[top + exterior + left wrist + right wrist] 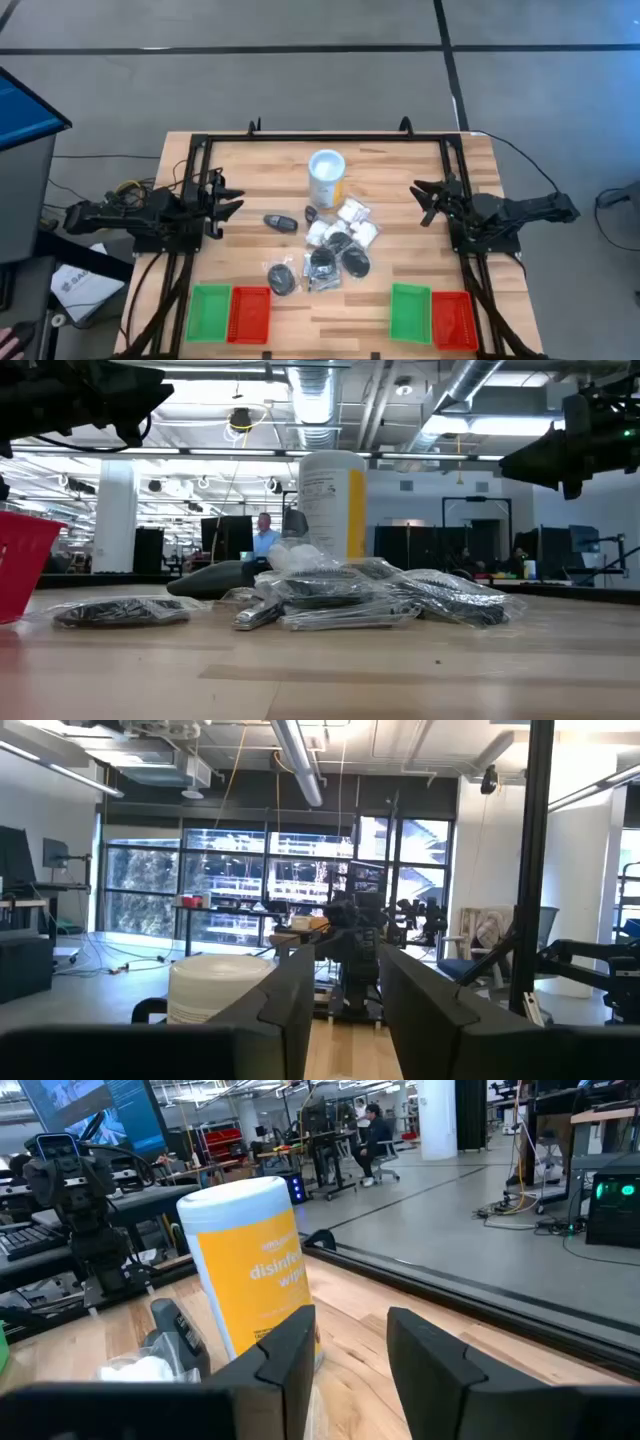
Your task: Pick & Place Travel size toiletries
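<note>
A loose heap of small clear-wrapped toiletry packets [338,245] lies near the middle of the light wooden butcher-block table [260,175], some packets white, some holding black round pieces. From the low view the heap [380,600] is a flat, crinkled pile of film resting on the tabletop. One black round packet [282,277] lies apart from the heap, on the side nearer the left arm and closer to the trays; in the low view it sits flat and alone [120,612]. A dark grey oblong piece [280,222] lies by itself between the heap and the left arm.

Just behind the heap stands a tall white cylindrical tub with a yellow label [326,177], upright; the right wrist view shows its label [258,1275] close ahead, with a dark oblong piece [175,1330] beside its base.

Along the near edge of the table sit two pairs of rectangular trays: a green tray [210,311] touching a red tray [250,312] on the left side, and a green tray [410,311] touching a red tray [453,318] on the right.

The left pincer [232,199] hangs at the left side of the table, well apart from the heap, its fingers spread and holding nothing. The right pincer [421,200] hangs at the right side, likewise clear of the packets, fingers apart and empty. Both point inward toward the tub.

Beyond the table, a seated person [378,1125] shows far back in the room.
</note>
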